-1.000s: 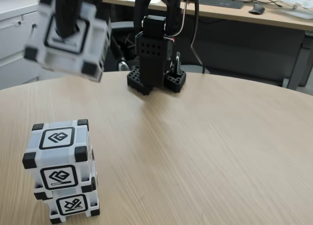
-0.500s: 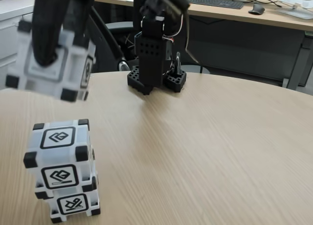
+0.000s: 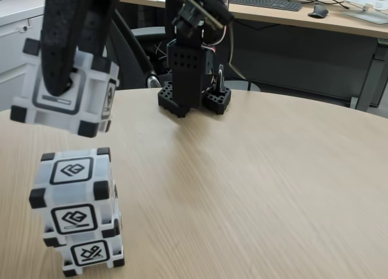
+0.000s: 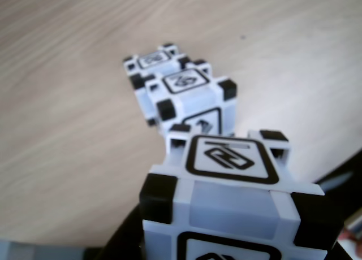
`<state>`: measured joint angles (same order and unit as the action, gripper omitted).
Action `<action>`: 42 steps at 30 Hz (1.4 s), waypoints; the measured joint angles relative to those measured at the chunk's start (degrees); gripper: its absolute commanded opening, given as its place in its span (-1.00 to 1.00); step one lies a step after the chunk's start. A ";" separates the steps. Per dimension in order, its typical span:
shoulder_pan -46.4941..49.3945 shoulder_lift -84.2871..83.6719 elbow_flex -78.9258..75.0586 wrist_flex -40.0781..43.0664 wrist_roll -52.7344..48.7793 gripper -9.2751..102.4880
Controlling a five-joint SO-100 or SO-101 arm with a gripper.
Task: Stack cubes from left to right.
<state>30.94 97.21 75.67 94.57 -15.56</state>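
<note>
2 cubes (image 3: 76,215) already stand stacked at the table's (image 3: 254,188) near-left edge, so the gripper (image 3: 66,79) — clamped on the 3rd cube (image 3: 63,88), white with black corners and framed symbols — should level its tilt and centre it above before lowering.

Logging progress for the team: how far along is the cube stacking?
Two cubes are already stacked: the upper cube sits on the bottom cube, slightly offset. The claw holds the third cube in the air above the stack. Left: lower it onto the upper cube and release.
</note>
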 measured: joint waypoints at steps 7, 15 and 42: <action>0.00 -1.32 -5.89 0.00 0.00 -0.84; -0.09 -4.13 -8.53 0.00 0.09 -0.84; 0.00 -7.03 -8.53 2.64 12.30 -0.84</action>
<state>30.94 90.18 67.15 97.21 -3.25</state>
